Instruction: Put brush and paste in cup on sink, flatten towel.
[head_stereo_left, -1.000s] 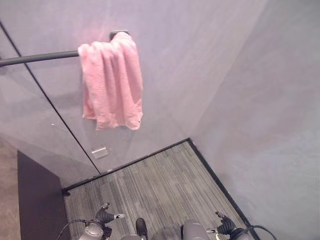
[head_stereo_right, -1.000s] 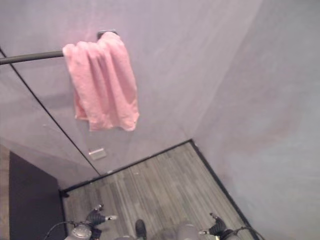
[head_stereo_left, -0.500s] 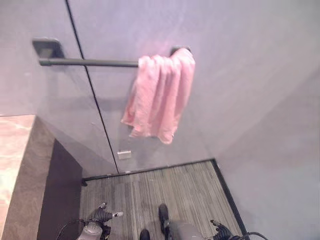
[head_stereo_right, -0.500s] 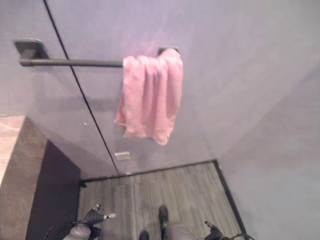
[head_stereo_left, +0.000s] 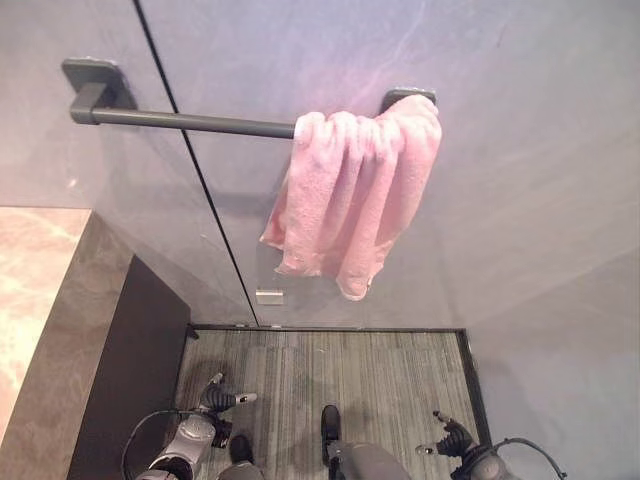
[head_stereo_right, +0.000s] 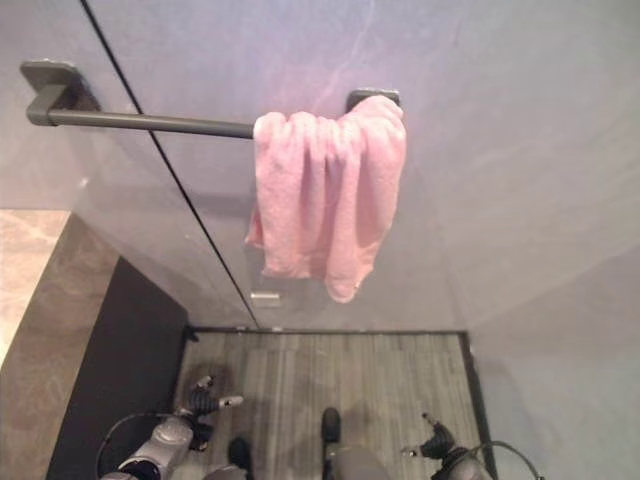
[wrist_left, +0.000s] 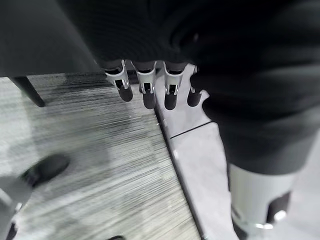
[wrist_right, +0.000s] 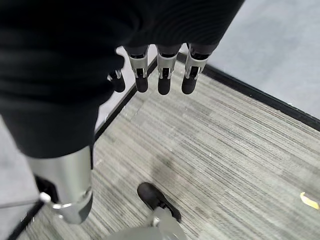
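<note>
A pink towel (head_stereo_left: 352, 205) was seen bunched at the right end of a dark wall-mounted towel bar (head_stereo_left: 180, 122), draped over it in thick folds w/ its lower corner hanging free against the grey wall; it had not been flattened. Compared w/ the frames a sec. earlier, the whole scene was shifted: the towel, formerly at the upper left, was now found nearer centre, the bar's left bracket (head_stereo_left: 92, 80) was brought into sight, and a brown stone countertop edge (head_stereo_left: 55, 330) w/ a dark cabinet front (head_stereo_left: 130, 380) was revealed at the left. This was judged a camera/body turn, not a move of the towel itself, whose folds looked unchanged. Both hands were kept low, near the striped grey floor (head_stereo_left: 370, 375). The left hand (wrist_left: 145, 87) was shown in its wrist view w/ fingers straight, spread in a row and nothing held; the right hand (wrist_right: 160, 75) was shown likewise, fingers extended and empty. No brush, paste, cup or sink basin could be made out, so the state of that part of the task could not be told. The turn was read as squaring up to the bar, i.e. the towel step was judged next: both hands would need raising to the bunched cloth so it could be spread leftward along the bar.
</note>
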